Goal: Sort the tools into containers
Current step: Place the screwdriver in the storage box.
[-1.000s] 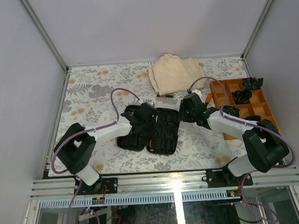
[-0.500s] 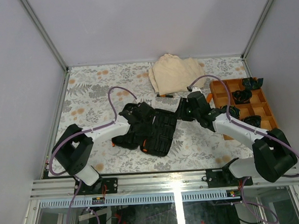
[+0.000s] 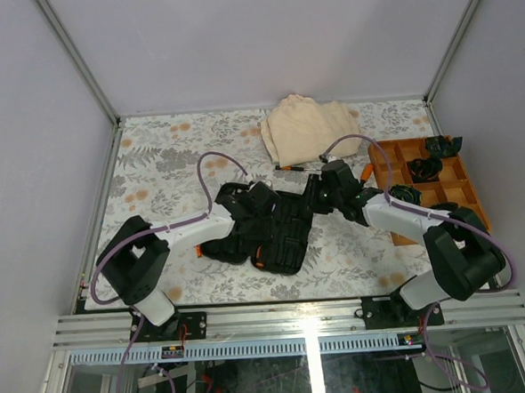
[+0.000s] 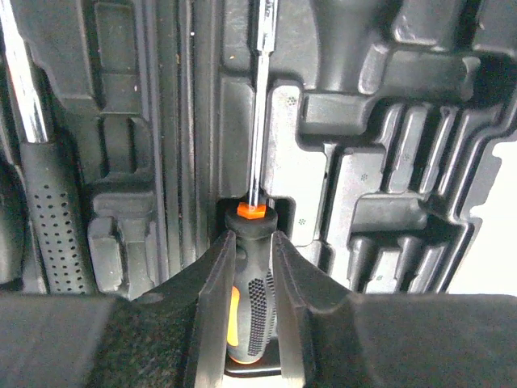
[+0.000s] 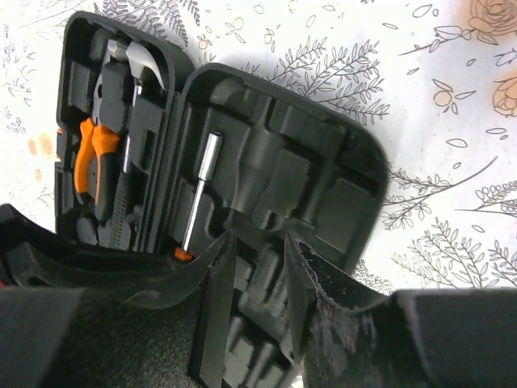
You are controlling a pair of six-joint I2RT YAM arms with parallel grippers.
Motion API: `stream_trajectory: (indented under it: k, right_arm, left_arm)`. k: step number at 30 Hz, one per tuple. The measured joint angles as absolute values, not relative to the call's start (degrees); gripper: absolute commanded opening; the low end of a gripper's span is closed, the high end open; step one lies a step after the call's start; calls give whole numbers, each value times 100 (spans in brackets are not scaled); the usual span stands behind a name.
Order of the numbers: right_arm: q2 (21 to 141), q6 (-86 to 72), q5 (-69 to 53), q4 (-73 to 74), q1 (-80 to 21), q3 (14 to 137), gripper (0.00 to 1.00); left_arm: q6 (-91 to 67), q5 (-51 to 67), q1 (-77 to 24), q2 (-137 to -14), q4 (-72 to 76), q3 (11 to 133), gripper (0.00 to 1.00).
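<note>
Lying open near the middle of the flower-patterned table (image 3: 154, 167), the black case (image 3: 287, 235) shows both moulded halves. Left gripper (image 4: 252, 246): fingers are closing on the black-and-orange handle of a screwdriver (image 4: 258, 137), whose shaft runs along the case's slots; contact with the case cannot be told. Right gripper (image 5: 258, 242): fingers slightly parted over one half, holding nothing. Orange-handled pliers (image 5: 90, 153) and hammer (image 5: 137, 58) sit in the far half.

The case (image 3: 283, 235) has been turned slightly on the surface (image 3: 154, 167). The left end effector (image 4: 252, 242), closing on a screwdriver (image 4: 250, 311), and the right end effector (image 5: 257, 242) have been brought nearer together.
</note>
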State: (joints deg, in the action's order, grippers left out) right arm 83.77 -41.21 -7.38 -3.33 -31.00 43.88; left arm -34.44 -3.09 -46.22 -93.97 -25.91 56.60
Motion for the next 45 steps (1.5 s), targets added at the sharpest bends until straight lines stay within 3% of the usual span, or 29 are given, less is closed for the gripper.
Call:
stream_trajectory:
  k: [11,22,36,45]
  right_arm:
    - [9207,-4313,-919,-462,-3367,4893,35]
    - [9863,-4416,-862,-478,-3468,5470,23]
    - [10368,-4368,-864,-130,-3492,5763,20]
    - [10613,-4268,-867,615,-3489,6324,2]
  left_arm:
    - [-3684,-180,-5030,-9609,-2480,5865,15]
    - [-3750,-132,-5030,-9625,-2480,5876,13]
    - [-3752,-102,-5033,-9649,-2486,5905,11]
    - [-3752,-102,-5033,-9653,-2475,5907,10]
